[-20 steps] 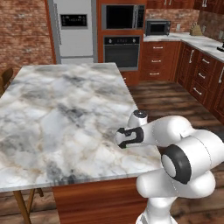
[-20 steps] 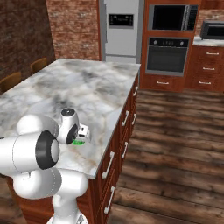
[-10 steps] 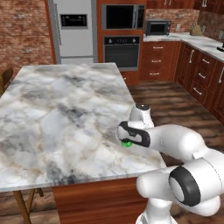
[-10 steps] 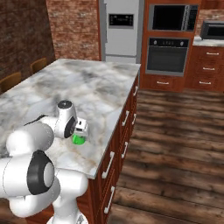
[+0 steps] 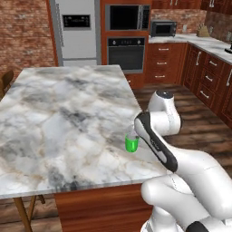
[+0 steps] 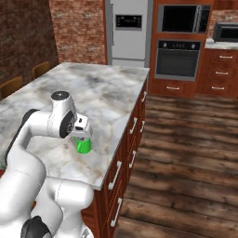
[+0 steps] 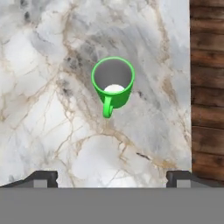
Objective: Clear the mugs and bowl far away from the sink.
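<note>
Now lifting off the green mug (image 7: pixel 112 82), gripper (image 7: pixel 112 178) spread wide and holding nothing
Standing upright on the marble island (image 5: pixel 59 113) near its floor-side edge, bare stone stretching leftward

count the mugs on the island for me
1: a green mug standing upright on the marble island top, near its edge closest to the robot. The arm may hide others.
</note>
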